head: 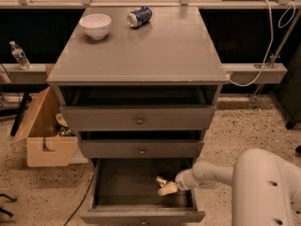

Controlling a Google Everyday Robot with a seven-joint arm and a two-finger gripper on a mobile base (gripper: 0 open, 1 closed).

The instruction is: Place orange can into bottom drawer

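The bottom drawer (141,214) of the grey cabinet is pulled open, and its dark inside shows. My gripper (164,186) reaches into it from the right, low over the drawer floor near the right side. It is open at the orange can (161,180), which shows as a small shiny gold piece at the gripper's tip. My white arm (207,174) crosses the drawer's right wall.
A white bowl (95,25) and a blue-and-silver can (139,16) lie on the cabinet top. The two upper drawers (139,119) stand slightly open. A cardboard box (44,131) sits on the floor at the left. A water bottle (19,55) stands on the left ledge.
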